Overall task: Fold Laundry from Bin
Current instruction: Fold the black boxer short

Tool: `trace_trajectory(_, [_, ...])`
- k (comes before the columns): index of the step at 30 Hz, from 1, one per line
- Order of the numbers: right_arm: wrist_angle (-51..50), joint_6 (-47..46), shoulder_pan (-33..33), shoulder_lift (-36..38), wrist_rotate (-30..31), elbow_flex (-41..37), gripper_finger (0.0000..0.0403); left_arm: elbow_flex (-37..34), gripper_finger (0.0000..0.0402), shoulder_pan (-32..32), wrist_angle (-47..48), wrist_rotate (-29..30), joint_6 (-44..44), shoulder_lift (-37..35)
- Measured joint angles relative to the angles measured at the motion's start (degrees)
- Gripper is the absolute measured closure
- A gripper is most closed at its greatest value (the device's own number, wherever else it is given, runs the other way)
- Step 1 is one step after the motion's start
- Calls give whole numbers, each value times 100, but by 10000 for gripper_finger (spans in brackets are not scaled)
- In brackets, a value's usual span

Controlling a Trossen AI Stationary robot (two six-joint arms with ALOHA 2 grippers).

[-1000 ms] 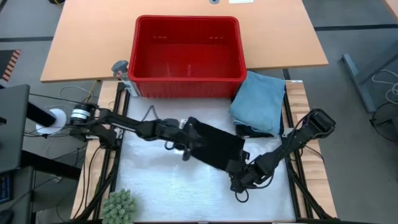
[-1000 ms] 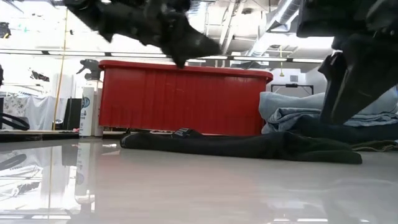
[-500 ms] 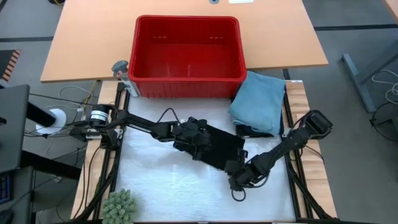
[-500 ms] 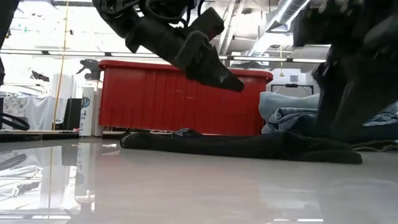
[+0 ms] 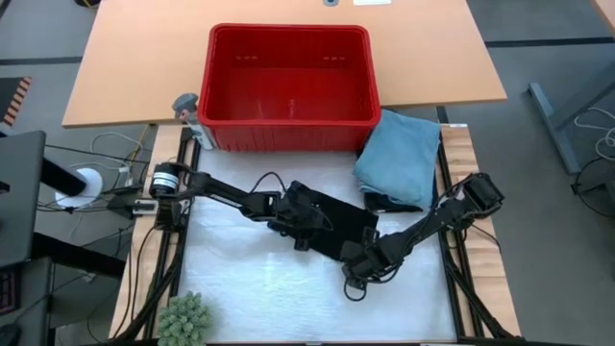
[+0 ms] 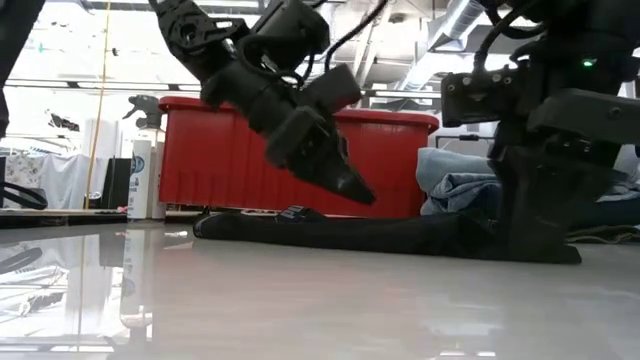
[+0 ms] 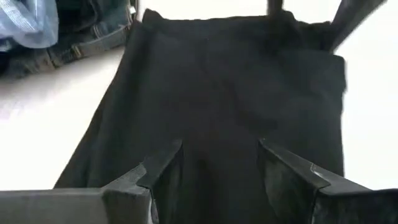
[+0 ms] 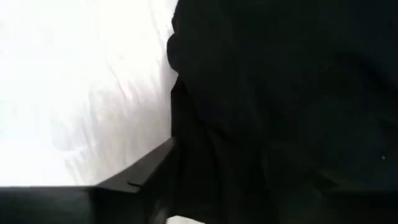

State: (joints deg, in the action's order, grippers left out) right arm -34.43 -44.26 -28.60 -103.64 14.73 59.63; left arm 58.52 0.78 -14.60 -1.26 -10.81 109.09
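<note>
Garment, black [image 5: 336, 224], lies flat on the white work surface [image 5: 250, 293], spread between both grippers, in front of the red bin [image 5: 290, 85]. The bin stands on the wooden table [image 5: 125, 58] at the far edge of the white surface; nothing is seen inside it from above.

Left gripper [image 7: 221, 165] hangs just above the black cloth's left part, tilted downward in the low view [image 6: 340, 175]; its fingers [image 7: 158, 168] stand apart with only the cloth below them, nothing between. Right gripper [image 5: 360, 264] is down at the near right edge of the same cloth. Its own camera shows one dark finger [image 8: 149, 171] beside the cloth edge; the other is lost against the black fabric, so open or closed cannot be told.

Light blue garment [image 5: 399, 154], folded, sits right of the bin, touching its corner, on top of a darker piece [image 5: 389, 202] that pokes out beneath it. In the low view this pile [image 6: 465, 185] is partly hidden by the right arm.

Spray bottle [image 5: 187, 108] stands at the bin's left near corner. Green spiky ball [image 5: 183, 317] rests at the near left corner of the surface, well apart from the cloth. Cables [image 5: 115, 144] trail off to the left.
</note>
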Motion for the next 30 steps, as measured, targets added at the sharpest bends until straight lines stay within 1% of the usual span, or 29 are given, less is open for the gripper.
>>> trace_trajectory(3, [-133, -257, -10, -2, -133, 51, 207, 8, 213, 0, 29, 0, 36, 169])
trace_trajectory(8, [-275, -658, -9, -2, -350, 81, 349, 7, 213, -14, -95, 5, 44, 281])
trace_trajectory(9, [-361, -707, -9, -4, -362, 127, 372, 11, 213, -20, -125, 5, 25, 303])
trace_trajectory(10, [-472, -714, -17, -12, -390, 194, 382, 14, 213, -17, -134, 6, 18, 325])
trace_trajectory(14, [-1076, -631, -13, -52, -405, 589, 380, 9, 213, -17, -127, 4, 64, 462])
trace_trajectory(17, [-1561, -375, 8, -35, -297, 1026, 382, 12, 213, -11, -179, 0, 99, 547])
trace_trajectory(23, [-2213, 269, 170, -35, 160, 1822, 382, 9, 218, -37, -229, 89, 354, 476])
trace_trajectory(30, [-2254, 1167, 605, -28, 346, 2173, 382, 154, 223, -28, -200, 168, 691, 143])
